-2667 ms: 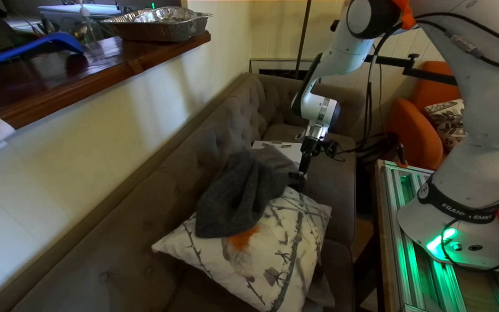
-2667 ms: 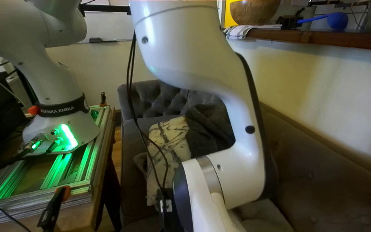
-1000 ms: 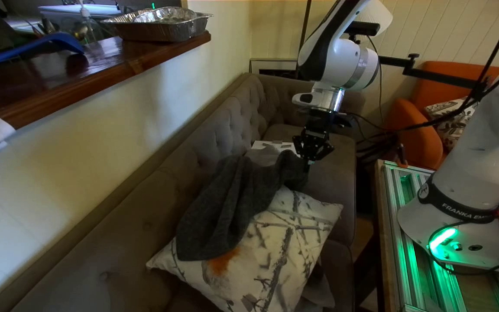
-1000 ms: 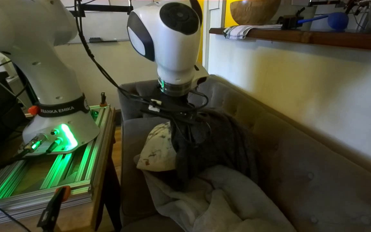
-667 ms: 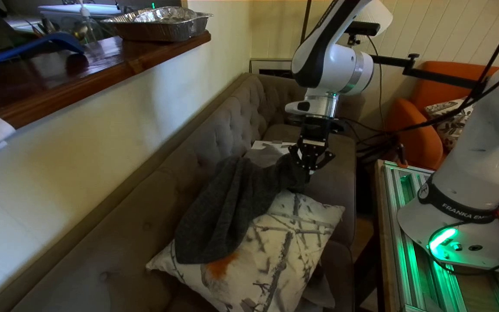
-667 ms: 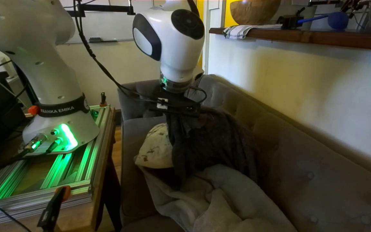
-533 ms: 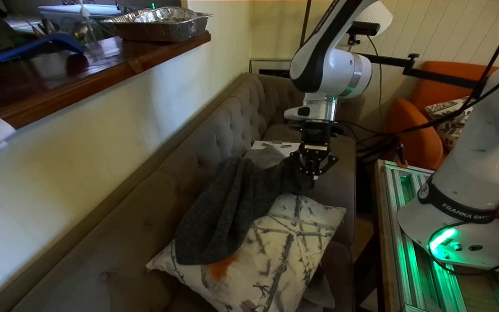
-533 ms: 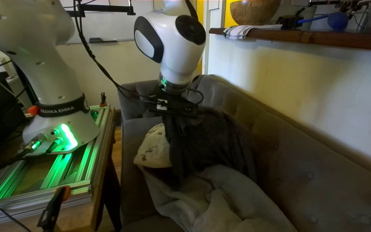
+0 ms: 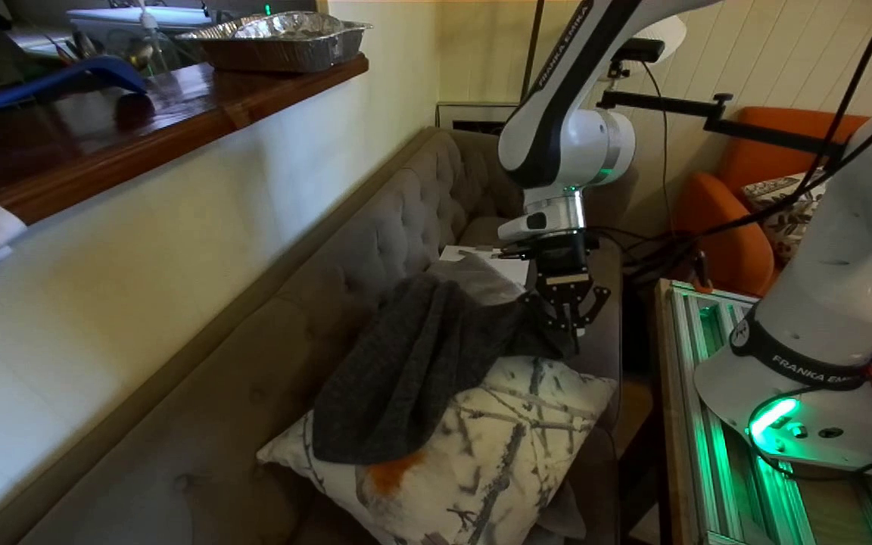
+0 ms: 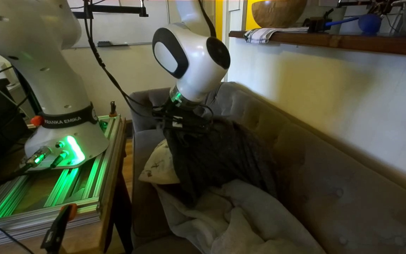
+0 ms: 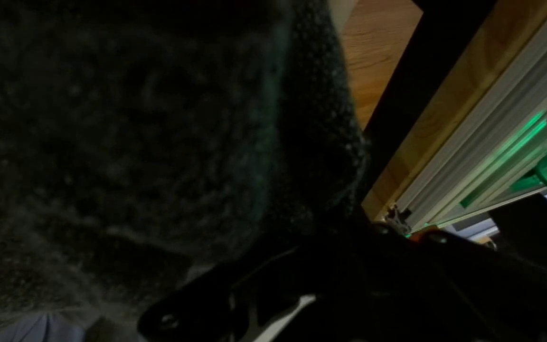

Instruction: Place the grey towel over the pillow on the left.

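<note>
The Robotiq gripper (image 9: 576,335) is clutching one end of the charcoal-grey towel (image 9: 406,382); from its fingers the rest is trailing over part of the branch-print throw pillow (image 9: 493,446); draping is likely under way; the next move is probably calling for lowering and releasing.

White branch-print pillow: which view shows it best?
An exterior view: there the pillow shows its branches and orange patch, though the grey towel covers part. Only a pale corner shows in an exterior view where the towel hangs in front. The towel fills much of the wrist view; the pillow isn't identifiable.
</note>
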